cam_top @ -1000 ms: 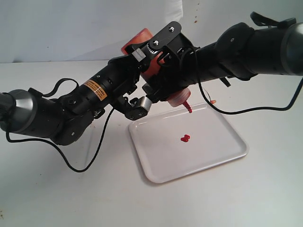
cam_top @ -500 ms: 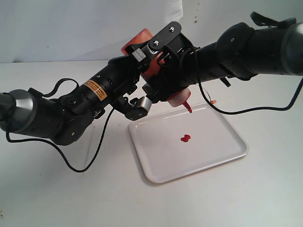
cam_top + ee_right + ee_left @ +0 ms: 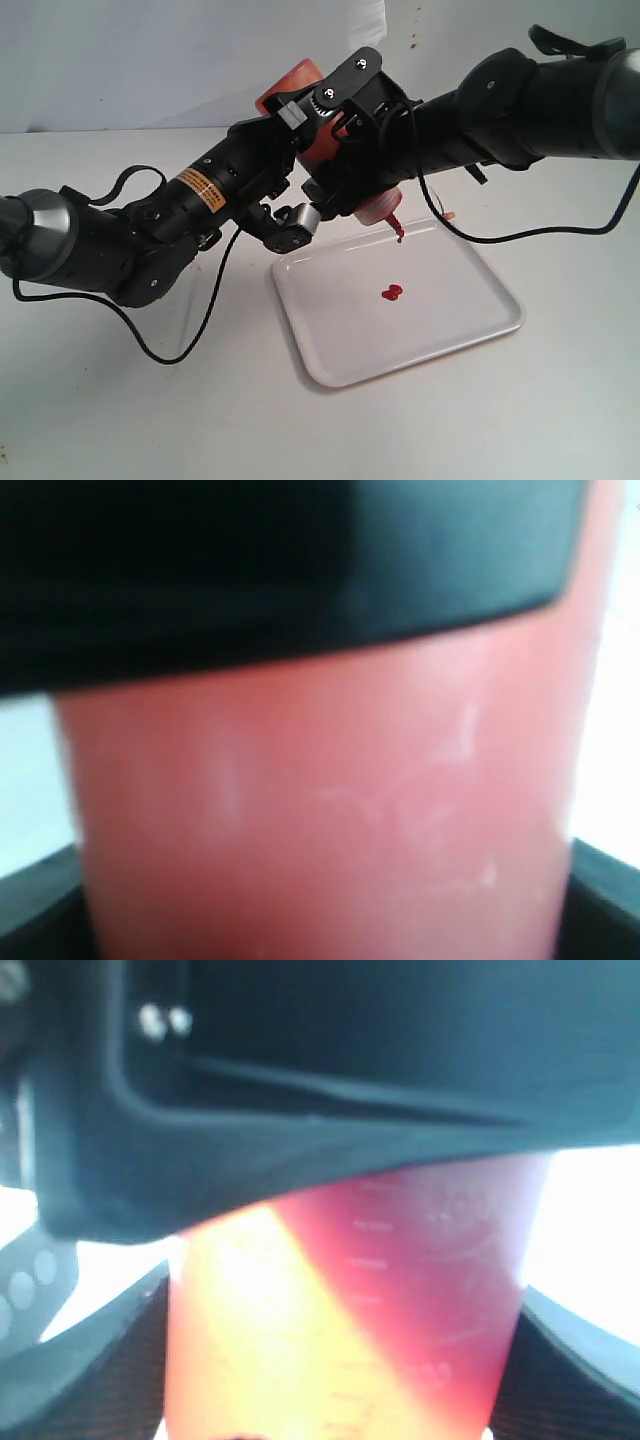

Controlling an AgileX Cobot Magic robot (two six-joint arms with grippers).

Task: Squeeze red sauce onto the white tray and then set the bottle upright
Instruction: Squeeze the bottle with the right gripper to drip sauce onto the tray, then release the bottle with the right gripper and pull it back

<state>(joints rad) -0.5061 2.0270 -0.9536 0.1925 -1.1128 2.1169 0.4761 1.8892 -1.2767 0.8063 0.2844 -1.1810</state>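
The bottle (image 3: 318,140) hangs tilted above the far edge of the white tray (image 3: 335,362), base up and red nozzle (image 3: 397,226) pointing down. The red sauce (image 3: 391,293), two joined drops, lies near the tray's middle. My left gripper (image 3: 297,160) and right gripper (image 3: 350,150) are both shut on the bottle's body from opposite sides. In the left wrist view the bottle (image 3: 350,1320) fills the gap of the left gripper (image 3: 340,1370). In the right wrist view the bottle (image 3: 320,810) likewise fills the right gripper (image 3: 320,900). The arms hide most of the bottle's middle.
The tethered tip cap (image 3: 450,215) dangles just past the tray's far rim. Black cables (image 3: 180,345) loop over the white table left of the tray. Tiny red specks (image 3: 412,42) mark the back wall.
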